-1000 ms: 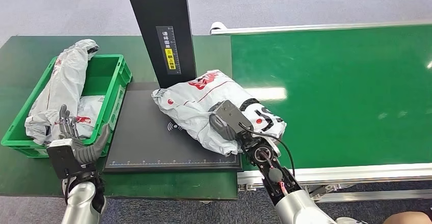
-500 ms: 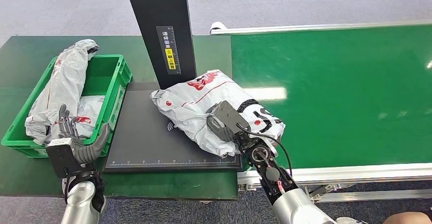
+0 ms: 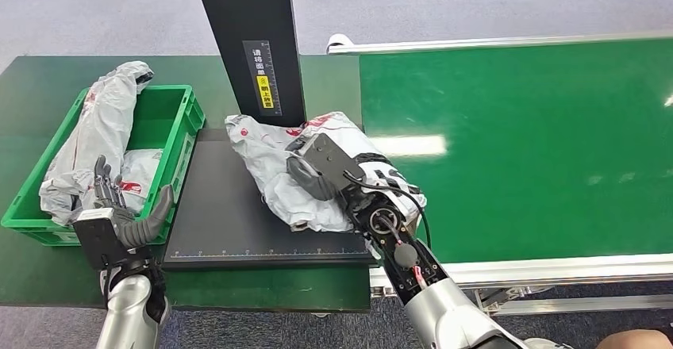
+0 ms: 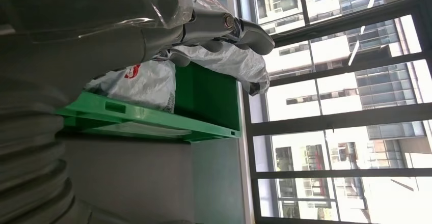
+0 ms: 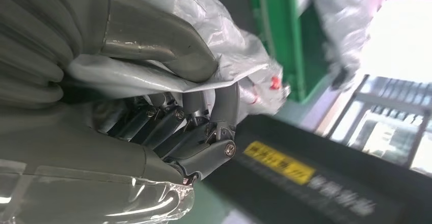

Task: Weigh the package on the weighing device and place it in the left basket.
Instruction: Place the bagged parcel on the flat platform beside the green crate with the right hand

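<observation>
Green table (image 3: 32,79) with a black scale (image 3: 230,222), a basket (image 3: 178,115) and a conveyor (image 3: 540,143); grey carpet beyond.
Right hand (image 3: 317,173) grips the package (image 3: 270,159), thumb (image 5: 153,38) over the white plastic and fingers (image 5: 198,122) curled under a fold. Package sits on the scale's far right part, just in front of the scale's black post (image 3: 250,40), its right end overhanging toward the conveyor. Basket stands just left of the scale, holding two more bags (image 3: 95,135), one draped over its far left rim. Left hand (image 3: 119,214) hovers by the scale's near left corner, over the basket's near right corner, fingers apart and upright, holding nothing. Yellow label (image 5: 277,169) on the post shows past the right hand's fingers.
</observation>
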